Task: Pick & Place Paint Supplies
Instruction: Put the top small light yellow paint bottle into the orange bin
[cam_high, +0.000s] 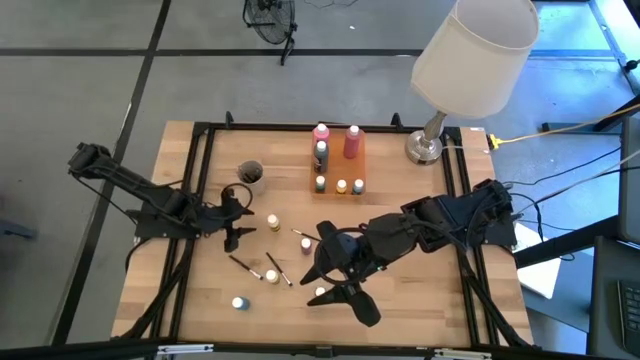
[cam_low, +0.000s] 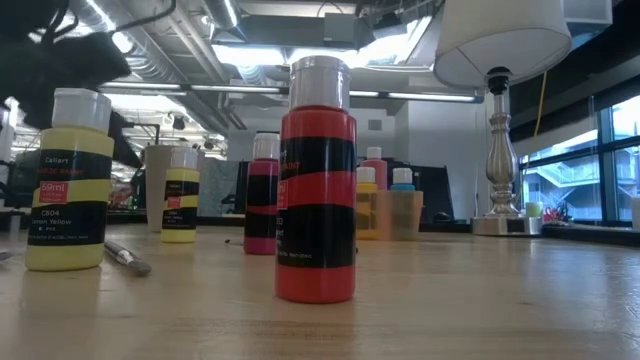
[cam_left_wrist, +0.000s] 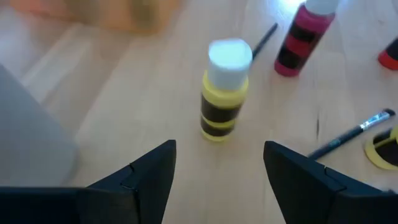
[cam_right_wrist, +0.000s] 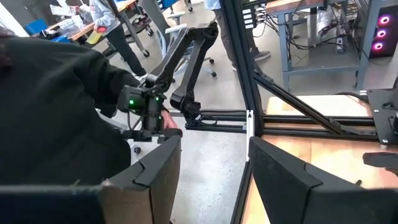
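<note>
Left gripper (cam_high: 243, 220) fingers spread, empty, facing an upright yellow bottle (cam_left_wrist: 224, 90) mid-table, white cap up, long axis vertical, thin brushes (cam_high: 277, 268) lying flat nearby, right gripper (cam_high: 335, 280) fingers apart, empty, raised.

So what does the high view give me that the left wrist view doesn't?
Only the high view shows both arms, the right tool near the table's front edge, the whole orange tray holding bottles, the lamp and the blue-capped bottle. The left wrist view shows close up the left tool open, lined up just short of the yellow bottle, whose black bands show, with a pink bottle beyond. Both show that yellow bottle, upright and ungripped, and a brush lying on the wood.
</note>
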